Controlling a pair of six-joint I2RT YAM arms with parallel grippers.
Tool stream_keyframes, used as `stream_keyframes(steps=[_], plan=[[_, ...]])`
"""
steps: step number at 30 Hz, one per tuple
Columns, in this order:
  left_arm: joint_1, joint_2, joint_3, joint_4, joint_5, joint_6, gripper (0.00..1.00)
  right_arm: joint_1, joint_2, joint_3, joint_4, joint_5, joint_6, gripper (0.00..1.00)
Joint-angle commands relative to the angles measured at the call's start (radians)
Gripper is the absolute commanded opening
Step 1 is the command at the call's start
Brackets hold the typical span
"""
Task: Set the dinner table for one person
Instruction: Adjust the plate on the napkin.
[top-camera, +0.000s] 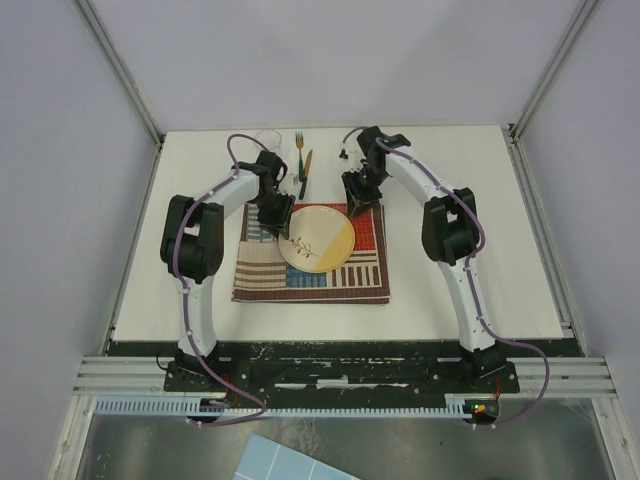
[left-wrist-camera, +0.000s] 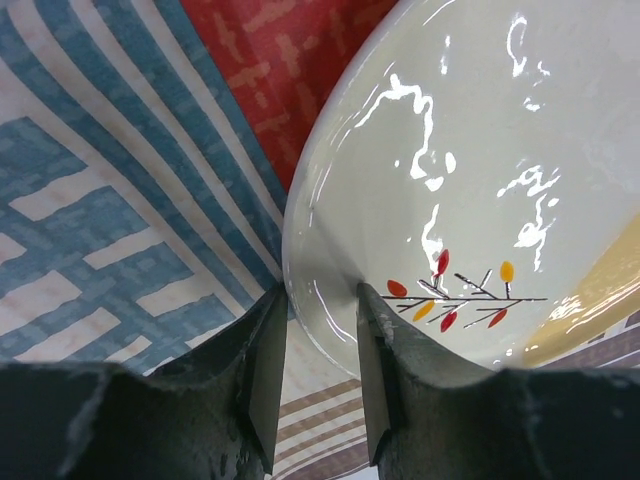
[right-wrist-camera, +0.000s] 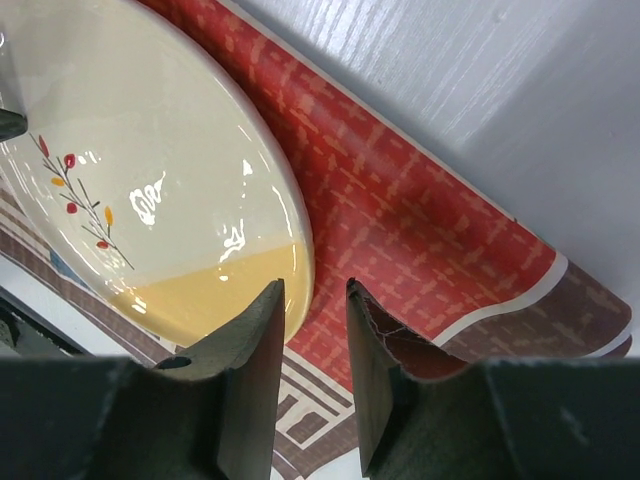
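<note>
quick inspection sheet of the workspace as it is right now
surface: dinner table, white, placemat laid mid-table
job's things: plate on placemat; fork, knife, glass beyond it
clutter: nothing seen
grippers: left gripper open, astride plate rim; right gripper open, just off rim
cables: purple cables along both arms
surroundings: grey walls, aluminium rail at near edge
</note>
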Motion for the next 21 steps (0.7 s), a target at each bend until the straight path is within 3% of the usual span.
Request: stream_keyframes(steps=[1,11,18,21], plan=[[-0.018,0.031,-0.007,0.051,0.013,-0.042,0.39,-0.005,0.007,0.024,-0.016,-0.065,-0.003,0.38],[-0.023,0.023,-0.026,0.051,0.011,-0.039,0.24,-0.005,0.024,-0.006,-0.039,-0.09,-0.021,0.39],[-0.026,0.028,-0.028,0.051,0.008,-0.034,0.03,-0.005,0.037,-0.011,-0.041,-0.097,-0.025,0.4],[-0.029,0.029,-0.028,0.051,0.008,-0.034,0.03,-0.005,0.047,-0.005,-0.041,-0.112,-0.018,0.4]])
